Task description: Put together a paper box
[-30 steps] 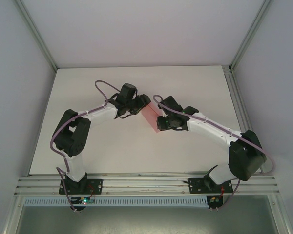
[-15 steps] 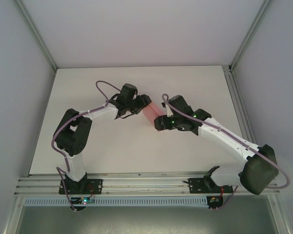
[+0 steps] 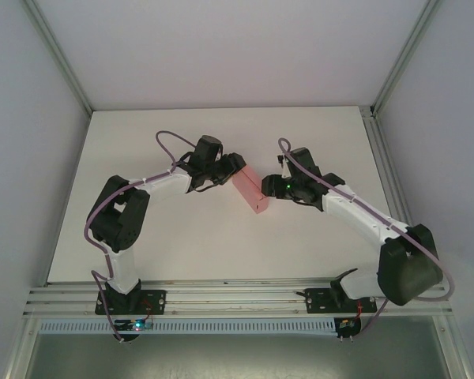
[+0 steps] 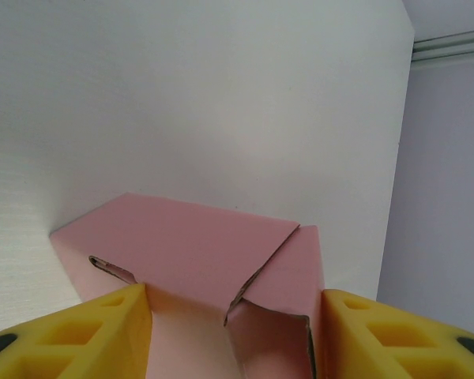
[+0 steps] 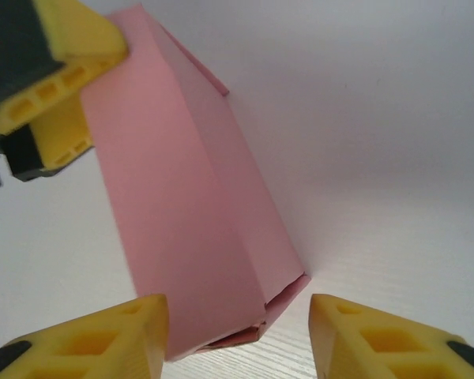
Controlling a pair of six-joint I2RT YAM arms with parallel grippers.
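- A slim rectangular pink card box (image 3: 250,192) is held near the middle of the flat white desk (image 3: 142,237). It runs diagonally between the two arms, with its far end toward the left arm and its near end toward the right arm.
- The left end effector (image 3: 226,165) sits at the far end of the pink card box.
- In the left wrist view, the left end effector (image 4: 235,320) has a yellow ribbed finger (image 4: 71,332) on each side of that end. Both press against the card, so it holds the box at a middling width.
- In the same view the gripped end of the pink card box (image 4: 189,245) is not fully closed. One flap is partly folded over, and raw card edges show along a seam near the finger on the right of the view.
- The gripped end is lifted off the white desk (image 4: 182,95).
- The right end effector (image 3: 270,188) is just beside the near end of the box.
- In the right wrist view, the right end effector (image 5: 238,328) stands open and holds nothing, with the near end of the pink card box (image 5: 182,197) between its fingers.
- The finger (image 5: 87,339) at the lower left of that view is just beside the box's corner. The other finger is apart from the box, with bare white desk (image 5: 379,118) in the gap.
- The near end looks closed, with a small end flap slightly sprung at the corner.
- At the top left of the right wrist view, the left end effector's yellow fingers (image 5: 71,35) clasp the far end of the box.
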